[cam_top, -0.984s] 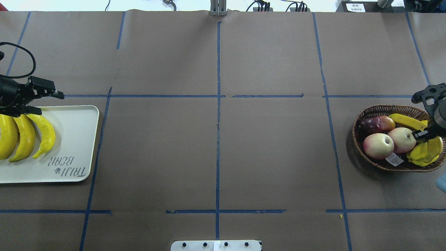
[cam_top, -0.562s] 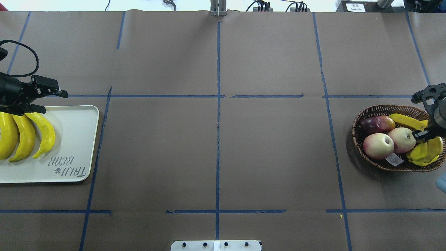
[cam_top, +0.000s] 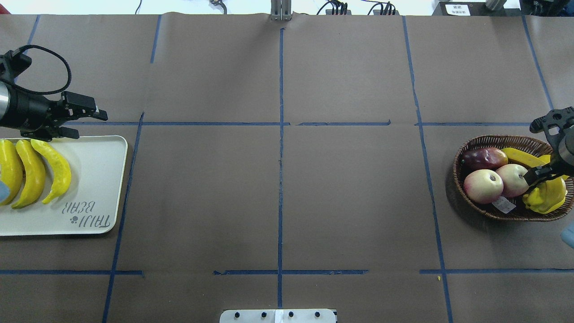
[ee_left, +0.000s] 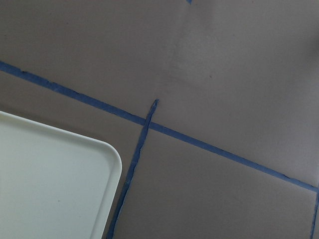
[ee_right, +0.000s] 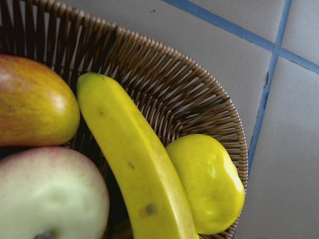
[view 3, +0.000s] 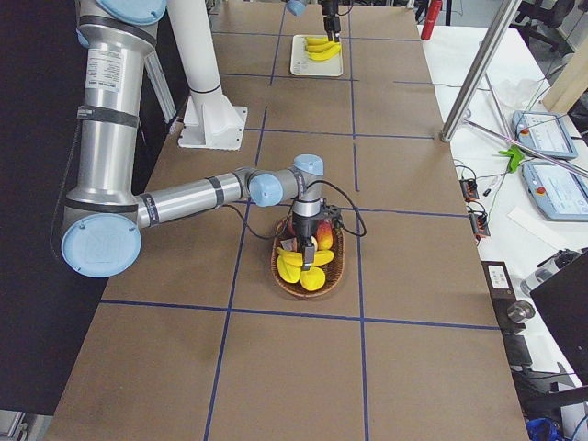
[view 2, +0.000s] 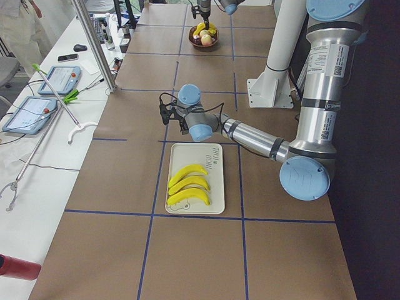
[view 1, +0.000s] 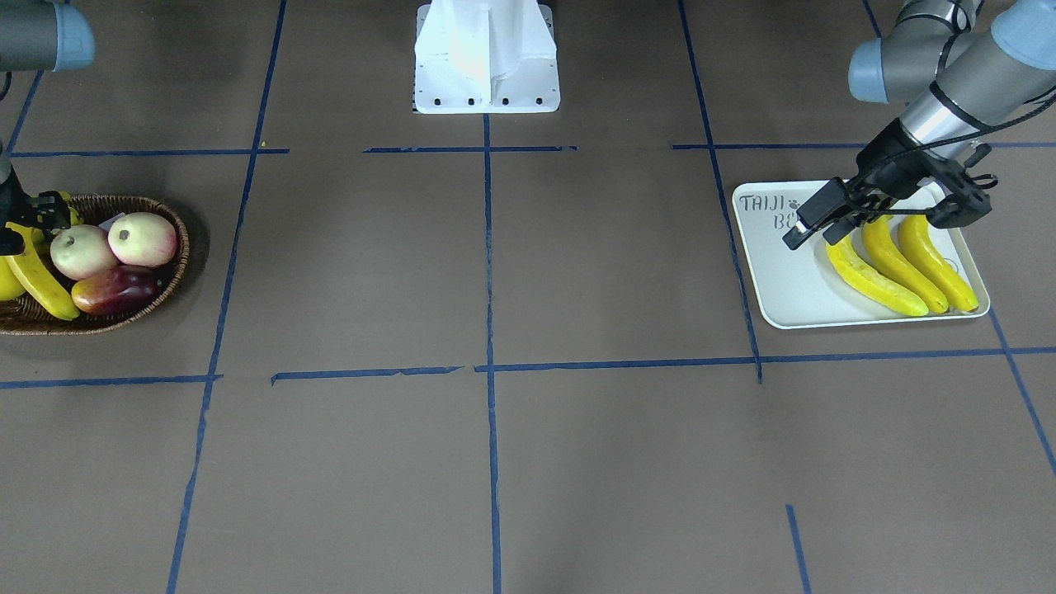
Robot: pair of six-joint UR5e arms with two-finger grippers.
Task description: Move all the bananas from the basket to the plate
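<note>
The tray (cam_top: 96,179) at the left edge of the overhead view reads "TAIJI BEAR" beside a paw mark. Three bananas (cam_top: 36,172) lie side by side on it, and the left claw (cam_top: 87,124) hangs at its upper rim with fingers spread and empty. At the right edge, on the brown, blue-taped desk (cam_top: 350,193), the basket (cam_top: 456,175) holds two apples (cam_top: 483,186), a dark red fruit (cam_top: 484,158) and a white tag (cam_top: 506,205) too small to read. The right claw (cam_top: 540,176) reaches in just beside one apple and is open over a banana (cam_top: 547,197).
</note>
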